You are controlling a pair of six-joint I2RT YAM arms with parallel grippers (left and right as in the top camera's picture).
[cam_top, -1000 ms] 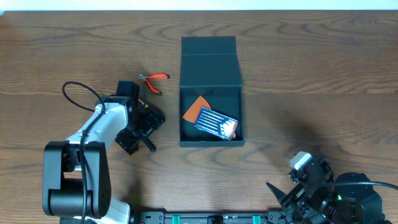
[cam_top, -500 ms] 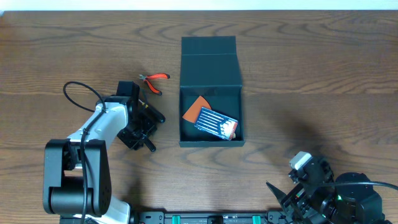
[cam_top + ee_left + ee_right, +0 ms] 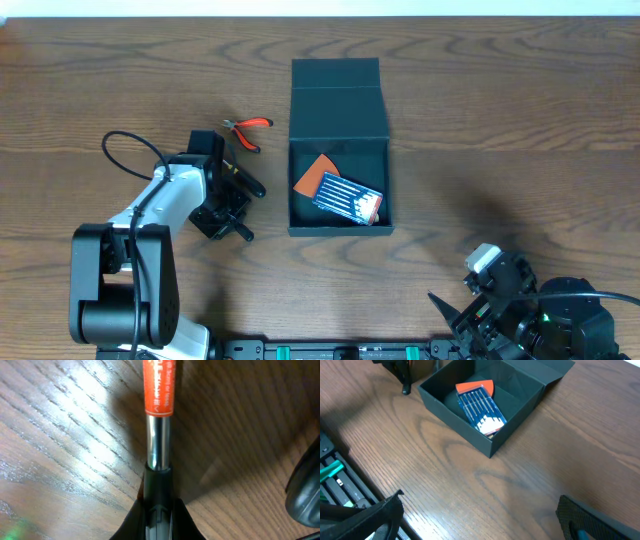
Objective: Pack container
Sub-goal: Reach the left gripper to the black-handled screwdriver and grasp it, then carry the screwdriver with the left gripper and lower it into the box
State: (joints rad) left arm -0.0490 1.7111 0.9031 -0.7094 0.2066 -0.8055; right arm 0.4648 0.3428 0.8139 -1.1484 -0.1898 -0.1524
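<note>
Box (image 3: 338, 100) open, packet (image 3: 347, 199) inside. Left claw (image 3: 243, 210) at its 9 o'clock by orange tool (image 3: 159, 385), closed on it. Right claw (image 3: 480, 501) released, 5 o'clock.

Matte black square cardboard box (image 3: 338, 105) sits mid-table on the dark wood-grain table (image 3: 520, 120), lid flap open and folded back toward the far edge. Inside lie a flat orange piece (image 3: 314, 172) and a blue-and-white flat packet (image 3: 348, 198), the packet overlapping the orange piece. Red-handled pliers (image 3: 246, 130) lie just left of the box. The left gripper (image 3: 238, 205) is near the box's left wall, closed on an orange tool. The right arm (image 3: 510, 300) is at the near edge, well apart.
</note>
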